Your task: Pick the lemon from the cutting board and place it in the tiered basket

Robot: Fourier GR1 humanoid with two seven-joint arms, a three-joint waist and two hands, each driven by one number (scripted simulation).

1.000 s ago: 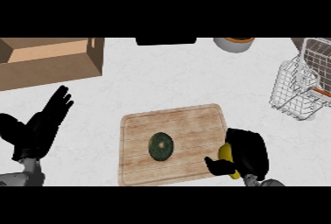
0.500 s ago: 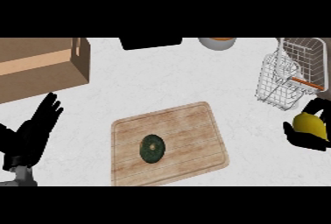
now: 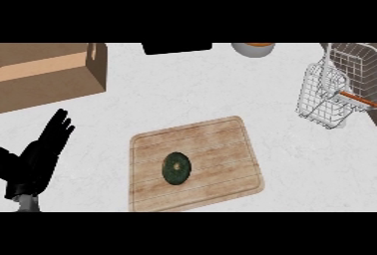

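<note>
The wooden cutting board (image 3: 213,144) lies in the middle of the white counter, carrying a dark green round item (image 3: 177,168). No lemon shows anywhere in the head view. The wire tiered basket (image 3: 333,94) stands at the right edge, partly cut off. My left hand (image 3: 40,154) rests open at the lower left, fingers pointing up, well apart from the board. My right hand is outside the view.
A brown cardboard box (image 3: 48,74) sits at the upper left. A black object (image 3: 177,48) and a bowl with an orange rim (image 3: 254,48) stand along the far edge. The basket has an orange handle.
The right hand, which carried the lemon from the board toward the basket, has left the view along with the lemon. The view has shifted right. The left hand stays resting.
</note>
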